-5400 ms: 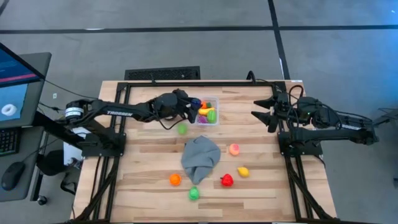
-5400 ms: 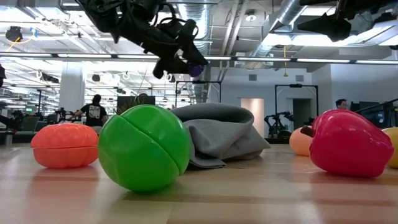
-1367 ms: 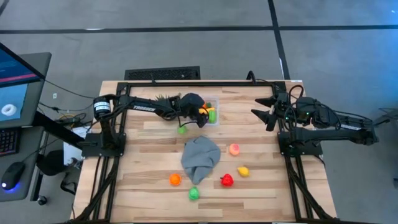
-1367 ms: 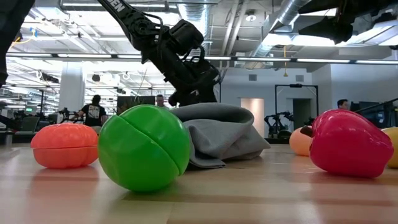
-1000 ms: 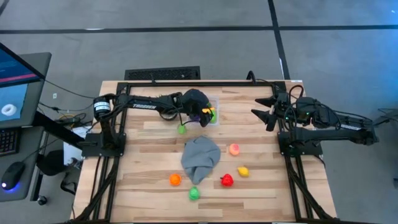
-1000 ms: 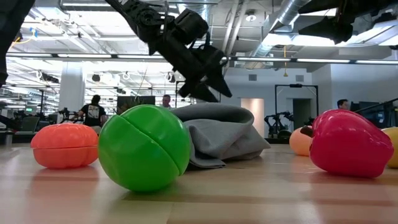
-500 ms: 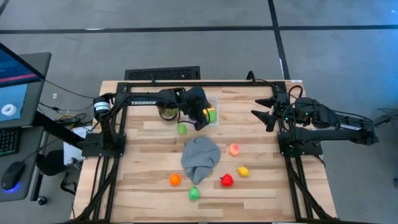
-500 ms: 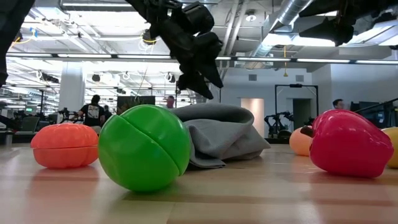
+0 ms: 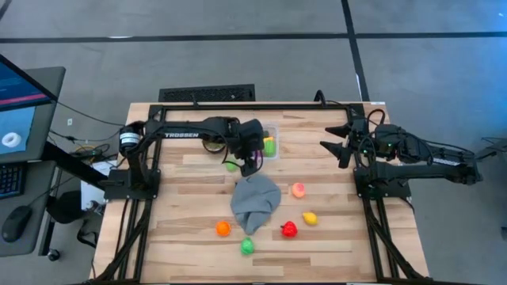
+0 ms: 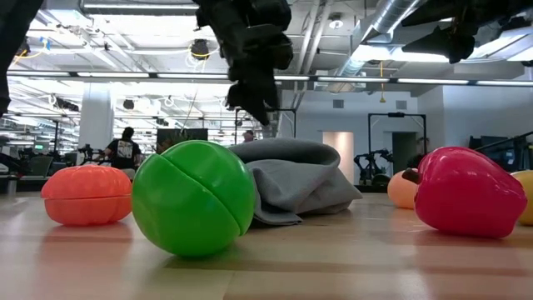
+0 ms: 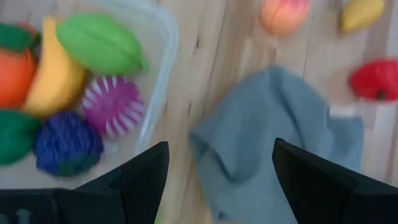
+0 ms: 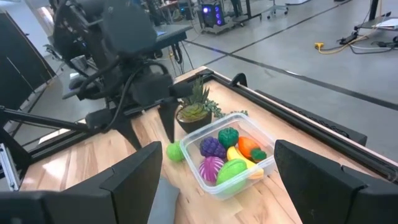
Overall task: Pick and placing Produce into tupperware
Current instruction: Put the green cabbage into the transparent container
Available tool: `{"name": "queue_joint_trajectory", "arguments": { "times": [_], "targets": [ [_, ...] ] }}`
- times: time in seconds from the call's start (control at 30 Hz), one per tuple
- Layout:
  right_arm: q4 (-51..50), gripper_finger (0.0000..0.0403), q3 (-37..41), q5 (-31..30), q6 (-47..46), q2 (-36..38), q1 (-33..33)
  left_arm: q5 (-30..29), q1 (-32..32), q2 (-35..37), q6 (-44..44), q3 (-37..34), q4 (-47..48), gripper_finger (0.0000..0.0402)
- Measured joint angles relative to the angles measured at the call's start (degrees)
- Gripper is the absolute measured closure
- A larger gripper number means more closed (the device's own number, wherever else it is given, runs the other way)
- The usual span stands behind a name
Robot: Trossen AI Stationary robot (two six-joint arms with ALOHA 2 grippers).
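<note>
Left arm's fingers [image 9: 253, 164] spread beside tupperware [image 9: 272, 127], grey cloth [image 9: 256, 200] mid-table, right arm [image 9: 412, 150] at table's edge

The clear tupperware [image 12: 264, 163] holds a yellow banana [image 11: 55, 73], a green leafy piece [image 11: 99, 43], a magenta piece with white stripes [image 11: 112, 106], purple grapes [image 11: 67, 143] and an orange piece [image 11: 13, 76]. The cloth [image 9: 255, 201] is grey. On the pale wood worktop [image 9: 333, 245] lie a red pepper [image 10: 466, 190] and a green ball [image 10: 193, 198].

Bright even overhead light, soft shadows, left wrist view motion-blurred, low view's backdrop glaring ceiling strips
</note>
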State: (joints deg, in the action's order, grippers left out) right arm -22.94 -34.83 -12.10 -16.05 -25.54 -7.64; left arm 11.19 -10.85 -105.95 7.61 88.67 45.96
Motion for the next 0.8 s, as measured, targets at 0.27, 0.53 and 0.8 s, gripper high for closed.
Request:
{"name": "queue_joint_trajectory", "arguments": {
  "times": [0.27, 0.53, 0.8],
  "targets": [
    [0.0, 0.0070, 0.0, 0.0, 0.0, 0.0, 0.0, -4.8, 3.2, 0.0, -1.0, 0.0, 9.0, 0.0127],
    [0.0, 0.0070, 0.0, 0.0, -0.9, 0.0, 0.0, -14.5, 6.9, 3.1, -4.6, 0.0, 16.5, 0.0127],
    [-0.2, 0.0070, 0.0, 0.0, -1.0, 0.0, 0.0, -27.0, 11.7, 9.4, -9.0, -2.5, 19.3, 0.0127]
  ]
}}
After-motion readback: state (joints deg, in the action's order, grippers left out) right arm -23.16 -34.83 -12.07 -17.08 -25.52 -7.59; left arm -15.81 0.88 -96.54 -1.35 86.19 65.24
